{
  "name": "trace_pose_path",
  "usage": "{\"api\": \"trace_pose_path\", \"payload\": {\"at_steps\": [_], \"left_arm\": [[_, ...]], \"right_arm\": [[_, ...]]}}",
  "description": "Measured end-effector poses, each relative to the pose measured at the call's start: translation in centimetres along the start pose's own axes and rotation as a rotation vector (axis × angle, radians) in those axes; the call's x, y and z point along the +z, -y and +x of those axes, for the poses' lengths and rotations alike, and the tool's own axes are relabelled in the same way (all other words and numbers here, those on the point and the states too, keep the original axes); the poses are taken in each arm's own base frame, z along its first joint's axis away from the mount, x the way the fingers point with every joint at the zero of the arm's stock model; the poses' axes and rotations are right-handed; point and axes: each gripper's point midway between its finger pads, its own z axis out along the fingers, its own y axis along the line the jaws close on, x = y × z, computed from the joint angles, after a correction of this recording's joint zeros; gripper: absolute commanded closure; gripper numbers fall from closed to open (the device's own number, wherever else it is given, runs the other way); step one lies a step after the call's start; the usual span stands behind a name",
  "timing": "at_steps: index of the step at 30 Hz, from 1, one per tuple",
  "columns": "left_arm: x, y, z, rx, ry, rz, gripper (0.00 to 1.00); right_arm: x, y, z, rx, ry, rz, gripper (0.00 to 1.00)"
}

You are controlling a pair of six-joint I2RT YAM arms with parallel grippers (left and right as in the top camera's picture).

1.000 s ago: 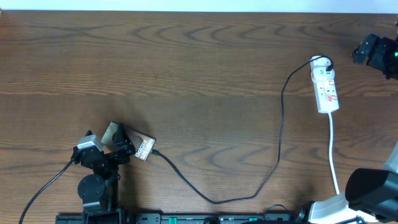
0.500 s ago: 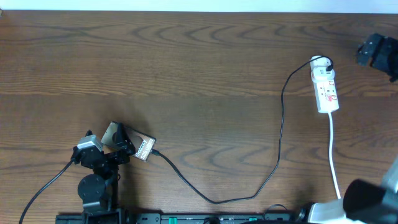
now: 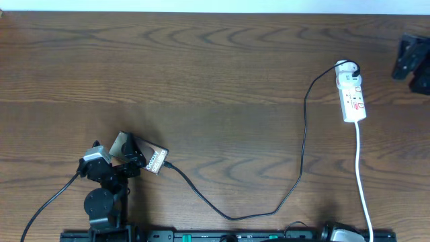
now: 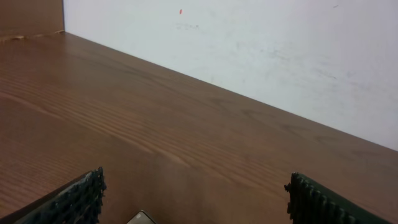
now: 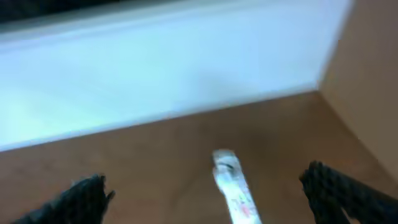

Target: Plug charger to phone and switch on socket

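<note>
Your phone (image 3: 153, 160) lies flat on the desk (image 3: 201, 81) at the lower left of the overhead frame, partly under the left gripper (image 4: 196, 190). Its jaws are released and spread wide. Only a corner of the phone shows low between them, touching neither.

The charger (image 3: 304, 134) leaves the top end of the socket (image 3: 353, 94) at the upper right, loops down across the desk and brings its plug tip (image 3: 169, 164) to the phone's edge. You cannot tell from here whether it is seated. The right gripper (image 5: 205, 180), jaws also released, hangs at the far upper right with the socket ahead of it in a blurred view.

Expect the cable to be limp, so grip it just behind the plug tip, where it is probably stiffer. The glossy phone will likely slide, so brace it by its long edges. The socket looks light. Press its red switches (image 3: 355, 102) straight down, or the strip may skate sideways.
</note>
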Motion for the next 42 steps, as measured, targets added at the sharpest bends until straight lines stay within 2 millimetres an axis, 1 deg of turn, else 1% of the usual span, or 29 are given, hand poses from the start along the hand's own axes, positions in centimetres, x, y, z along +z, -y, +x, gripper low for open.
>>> {"api": "trace_pose_path", "payload": {"at_steps": [2,5,6,7,10,13,16,18,22,26,33,36,40,41,42], "left_arm": [[0.0,0.0,0.0,0.000,0.000,0.000,0.08],[0.0,0.0,0.0,0.000,0.000,0.000,0.08],[0.0,0.0,0.0,0.000,0.000,0.000,0.08],[0.0,0.0,0.0,0.000,0.000,0.000,0.09],[0.0,0.0,0.0,0.000,0.000,0.000,0.08],[0.0,0.0,0.0,0.000,0.000,0.000,0.08],[0.0,0.0,0.0,0.000,0.000,0.000,0.08],[0.0,0.0,0.0,0.000,0.000,0.000,0.08],[0.0,0.0,0.0,0.000,0.000,0.000,0.08],[0.0,0.0,0.0,0.000,-0.001,0.000,0.08],[0.0,0.0,0.0,0.000,-0.001,-0.001,0.08],[0.0,0.0,0.0,-0.001,-0.001,0.000,0.08],[0.0,0.0,0.0,0.000,-0.001,0.000,0.08],[0.0,0.0,-0.1,-0.001,-0.001,0.000,0.08],[0.0,0.0,0.0,0.000,-0.001,0.000,0.08]], "right_arm": [[-0.6,-1.6,-0.4,-0.026,0.066,-0.050,0.01],[-0.6,-3.5,0.2,-0.053,0.139,-0.112,0.01],[-0.4,-4.0,0.6,-0.059,0.159,-0.129,0.01],[0.0,-4.5,1.7,-0.066,0.167,-0.151,0.01],[1.4,-5.3,4.7,-0.078,0.180,-0.183,0.01],[3.1,-5.7,8.6,-0.081,0.210,-0.210,0.01],[4.0,-5.7,12.2,-0.080,0.256,-0.227,0.01],[4.2,-5.6,14.1,-0.076,0.306,-0.235,0.01],[3.8,-5.1,17.6,-0.072,0.416,-0.245,0.01],[3.3,-4.5,20.8,-0.071,0.490,-0.248,0.01],[3.8,-3.5,26.3,-0.065,0.498,-0.227,0.01],[4.3,-3.0,28.7,-0.064,0.429,-0.212,0.01],[4.6,-2.7,30.2,-0.069,0.375,-0.197,0.01],[5.0,-2.6,31.3,-0.075,0.326,-0.190,0.01],[5.2,-2.5,31.9,-0.081,0.301,-0.185,0.01]]}}
